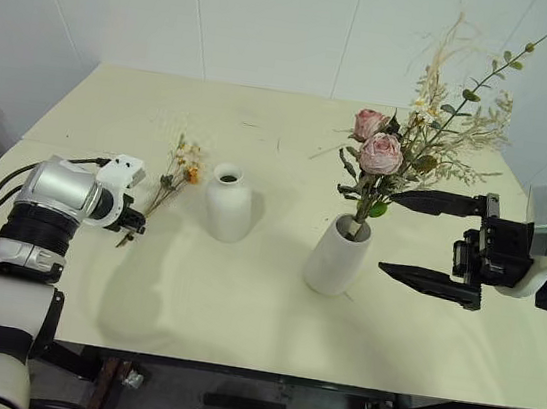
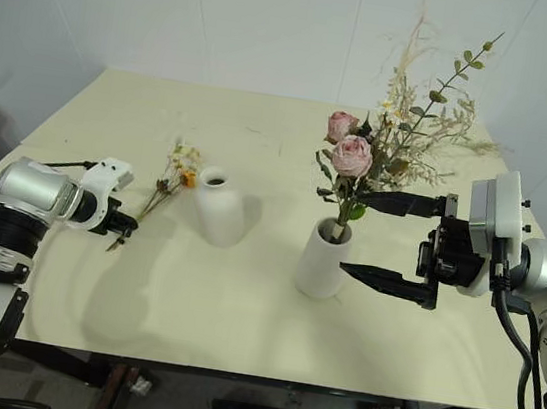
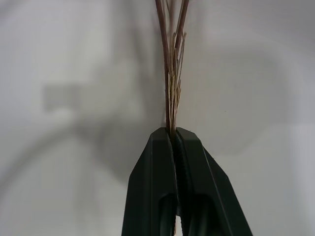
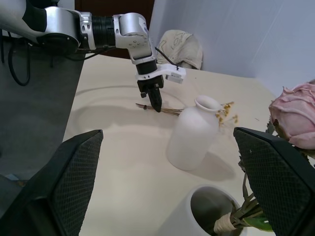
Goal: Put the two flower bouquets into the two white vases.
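You are looking at plain surfaces: none of the things on the table is carrying writing you could read.

Your left gripper [image 3: 173, 135] is angling down toward the table [image 1: 239, 311] at the left, its two black fingers pressing together and pinching the thin brown stems of the small bouquet [image 1: 180, 167]. The stems are lying flat on the cream tabletop, running away from the fingers toward the far right, with the yellow-orange dried heads ending just beside the short vase [image 1: 227, 202]. In the right wrist view you are seeing the same grip from the other side, the fingers closing on the stem ends right at the table.

Your right gripper [image 1: 435, 241] is hanging level over the right side of the table, pointing left, with its long black fingers [image 4: 74, 187] spreading wide, one above the other, and holding nothing. Their inner faces are showing a fine cross-hatched texture. The upper finger is reaching near the leaves of the large bouquet [image 1: 402, 146], and you cannot tell whether it is touching them.

The short vase is standing upright left of centre, matte white, round-shouldered, with a narrow neck. The tall vase [image 1: 335, 258] is standing right of it, a smooth, slightly tapered cylinder with a wide mouth. The large bouquet is sitting in it, leaning right: pale pink roses, green leaves, feathery beige grasses, stems bound with pale wrap.
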`<state>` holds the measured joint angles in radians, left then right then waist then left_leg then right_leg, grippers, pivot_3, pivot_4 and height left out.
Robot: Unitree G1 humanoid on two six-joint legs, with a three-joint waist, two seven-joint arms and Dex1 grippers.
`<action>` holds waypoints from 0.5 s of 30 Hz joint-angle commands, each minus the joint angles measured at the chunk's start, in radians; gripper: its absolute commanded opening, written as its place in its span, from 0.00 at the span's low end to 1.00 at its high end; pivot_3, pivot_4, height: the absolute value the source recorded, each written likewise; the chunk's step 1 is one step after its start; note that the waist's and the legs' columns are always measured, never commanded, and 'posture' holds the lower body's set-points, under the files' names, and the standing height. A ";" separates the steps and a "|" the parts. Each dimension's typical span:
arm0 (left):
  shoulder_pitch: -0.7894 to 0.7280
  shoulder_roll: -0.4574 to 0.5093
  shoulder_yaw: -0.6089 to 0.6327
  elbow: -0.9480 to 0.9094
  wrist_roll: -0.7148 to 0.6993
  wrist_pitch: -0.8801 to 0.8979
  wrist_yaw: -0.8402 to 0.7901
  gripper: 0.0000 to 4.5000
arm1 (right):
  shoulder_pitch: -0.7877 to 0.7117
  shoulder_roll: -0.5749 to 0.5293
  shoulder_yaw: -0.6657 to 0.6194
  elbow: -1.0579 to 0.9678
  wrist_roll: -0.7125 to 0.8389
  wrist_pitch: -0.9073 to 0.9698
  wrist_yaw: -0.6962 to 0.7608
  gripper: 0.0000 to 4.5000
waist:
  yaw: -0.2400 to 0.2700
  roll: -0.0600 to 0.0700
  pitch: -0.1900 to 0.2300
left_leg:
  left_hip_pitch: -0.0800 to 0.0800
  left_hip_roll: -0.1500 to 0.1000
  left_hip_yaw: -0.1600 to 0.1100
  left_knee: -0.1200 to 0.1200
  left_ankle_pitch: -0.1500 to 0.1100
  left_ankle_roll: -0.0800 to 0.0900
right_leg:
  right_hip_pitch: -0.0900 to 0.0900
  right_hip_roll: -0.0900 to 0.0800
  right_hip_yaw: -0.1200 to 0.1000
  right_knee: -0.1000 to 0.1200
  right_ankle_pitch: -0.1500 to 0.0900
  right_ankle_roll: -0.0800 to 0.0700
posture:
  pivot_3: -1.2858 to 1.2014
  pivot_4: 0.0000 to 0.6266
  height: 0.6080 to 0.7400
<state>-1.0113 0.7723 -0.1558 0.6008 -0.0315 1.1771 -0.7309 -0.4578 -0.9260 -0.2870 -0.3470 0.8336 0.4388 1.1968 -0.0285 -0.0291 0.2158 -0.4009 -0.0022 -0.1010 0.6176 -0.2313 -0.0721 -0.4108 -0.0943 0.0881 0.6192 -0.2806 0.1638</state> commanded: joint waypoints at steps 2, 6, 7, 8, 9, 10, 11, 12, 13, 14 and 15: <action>-0.006 0.009 0.030 0.056 0.000 -0.050 0.013 0.00 | -0.001 -0.009 -0.042 -0.007 0.002 -0.014 -0.008 1.00 | -0.002 0.000 0.000 | 0.000 0.000 0.000 0.000 0.000 0.000 | 0.000 0.000 0.000 0.000 0.000 0.000 | 0.52 0.24 1.00; 0.003 -0.061 0.277 0.059 -0.111 -0.403 0.103 0.00 | 0.013 -0.010 -0.059 -0.008 -0.009 -0.015 -0.030 1.00 | 0.001 -0.001 0.000 | 0.001 0.001 0.000 0.000 0.001 0.000 | 0.000 0.000 0.000 0.001 0.000 -0.001 | 0.52 0.24 1.00; 0.018 -0.084 0.340 0.048 -0.155 -0.512 0.089 0.00 | 0.018 -0.009 -0.063 -0.011 -0.009 -0.013 -0.032 1.00 | 0.002 -0.001 0.000 | 0.000 0.001 0.000 0.001 0.001 -0.001 | 0.000 0.000 -0.001 0.001 0.001 -0.001 | 0.52 0.24 1.00; 0.027 -0.099 0.378 0.044 -0.183 -0.580 0.077 0.00 | 0.022 -0.009 -0.066 -0.012 -0.009 -0.011 -0.034 1.00 | 0.003 -0.001 0.000 | -0.001 0.000 0.000 0.001 0.001 -0.001 | -0.001 0.000 -0.001 0.000 0.001 0.000 | 0.52 0.24 1.00; 0.034 -0.110 0.404 0.043 -0.203 -0.632 0.069 0.00 | 0.024 -0.009 -0.068 -0.014 -0.009 -0.010 -0.035 1.00 | 0.003 -0.001 0.000 | -0.001 0.000 0.000 0.001 0.001 -0.001 | -0.001 -0.001 0.000 0.000 0.002 0.000 | 0.52 0.24 1.00; 0.057 -0.137 0.462 -0.002 -0.260 -0.695 0.043 0.00 | 0.031 -0.008 -0.074 -0.015 -0.008 -0.008 -0.039 1.00 | 0.003 -0.001 0.000 | -0.002 0.000 0.000 0.001 0.000 -0.001 | -0.001 -0.001 0.000 -0.001 0.002 0.001 | 0.52 0.24 1.00; 0.076 -0.154 0.497 -0.041 -0.305 -0.721 0.018 0.00 | 0.036 -0.008 -0.080 -0.016 -0.007 -0.006 -0.045 1.00 | 0.003 -0.001 0.000 | -0.002 0.000 0.000 0.001 0.000 -0.001 | -0.001 -0.001 0.000 -0.002 0.002 0.001 | 0.52 0.24 1.00; 0.089 -0.188 0.544 -0.097 -0.380 -0.732 -0.020 0.00 | 0.042 -0.006 -0.086 -0.019 -0.006 -0.003 -0.055 1.00 | 0.003 -0.001 0.000 | -0.002 0.000 0.000 0.001 0.000 -0.001 | -0.001 -0.001 0.000 -0.003 0.002 0.001 | 0.52 0.24 1.00; 0.095 -0.217 0.577 -0.145 -0.448 -0.724 -0.051 0.00 | 0.048 -0.004 -0.089 -0.021 -0.007 -0.003 -0.062 1.00 | 0.003 -0.001 0.000 | -0.003 0.000 0.000 0.001 -0.001 -0.001 | -0.001 -0.001 0.000 -0.003 0.002 0.001 | 0.52 0.24 1.00; 0.098 -0.235 0.593 -0.174 -0.488 -0.713 -0.067 0.00 | 0.051 -0.004 -0.089 -0.021 -0.007 -0.004 -0.065 1.00 | 0.003 -0.001 0.000 | -0.003 0.000 0.000 0.001 -0.001 -0.001 | -0.001 -0.001 0.000 -0.003 0.002 0.001 | 0.52 0.24 1.00; 0.100 -0.248 0.602 -0.200 -0.520 -0.706 -0.084 0.00 | 0.054 -0.003 -0.089 -0.022 -0.006 -0.005 -0.069 1.00 | 0.003 -0.001 0.000 | -0.004 0.000 0.000 0.001 -0.001 -0.001 | -0.001 -0.001 0.000 -0.003 0.002 0.001 | 0.52 0.24 1.00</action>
<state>-0.8978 0.5181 0.4024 0.4860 -0.4671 0.4816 -0.7755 -0.4054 -0.9261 -0.3319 -0.3478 0.8166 0.4402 1.1385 -0.0253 -0.0300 0.2162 -0.4047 -0.0021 -0.1006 0.6188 -0.2321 -0.0727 -0.4119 -0.0955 0.0876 0.6161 -0.2787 0.1650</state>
